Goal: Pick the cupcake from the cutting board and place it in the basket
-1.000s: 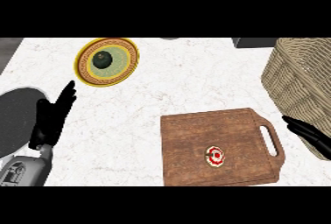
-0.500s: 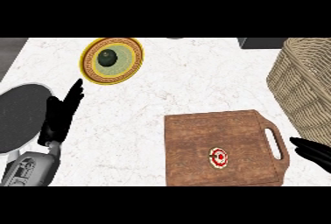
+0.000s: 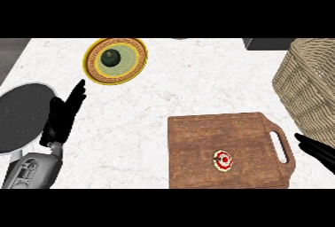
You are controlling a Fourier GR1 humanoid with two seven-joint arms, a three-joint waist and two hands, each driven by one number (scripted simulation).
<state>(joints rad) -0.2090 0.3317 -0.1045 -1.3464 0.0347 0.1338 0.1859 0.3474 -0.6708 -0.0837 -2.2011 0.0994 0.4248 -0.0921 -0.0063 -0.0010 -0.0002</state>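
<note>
A wicker basket [image 3: 313, 95] stands at right beside a wooden cutting board [image 3: 222, 135], where the small cupcake [image 3: 223, 160] sits. My left hand [image 3: 62, 117] rests open; my right hand [image 3: 318, 150], fingers straight, holds nothing.

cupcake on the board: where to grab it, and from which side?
Grip the cupcake round its sides, below the red-and-white top. It looks to sit upright on the cutting board, small, with bare board all round. Probably best to come from the right and above with the right hand, which is nearest, just past the board's handle.
</note>
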